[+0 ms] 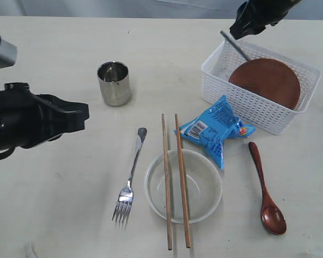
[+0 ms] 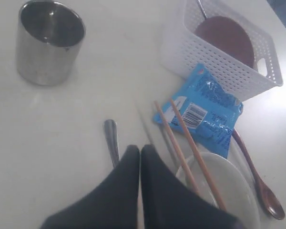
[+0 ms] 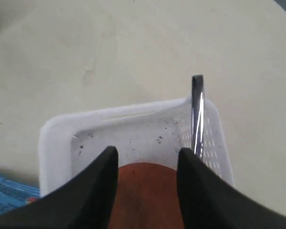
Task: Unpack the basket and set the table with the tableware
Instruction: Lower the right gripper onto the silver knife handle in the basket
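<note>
The white basket stands at the upper right of the exterior view, on the pale surface. Inside it the brown plate leans against the wall. The knife stands slanted in the far left corner, with its handle above the rim.

The right claw hangs over this corner at the top edge of the frame. In the right wrist view its two fingers are apart and nothing is between them. The plate and the knife show beyond them.

The left claw is at the left edge, above the surface. Its fingers are pressed together and hold nothing.

The steel cup stands upright at the upper middle, left of the basket. The off-white bowl sits at the lower centre. The two chopsticks lie across it, side by side, with their ends beyond the rim. The fork lies just left of the bowl, with the tines toward the bottom of the frame. The dark spoon lies at the right of the bowl. A blue packet lies between the bowl and the basket and touches the basket wall.
</note>
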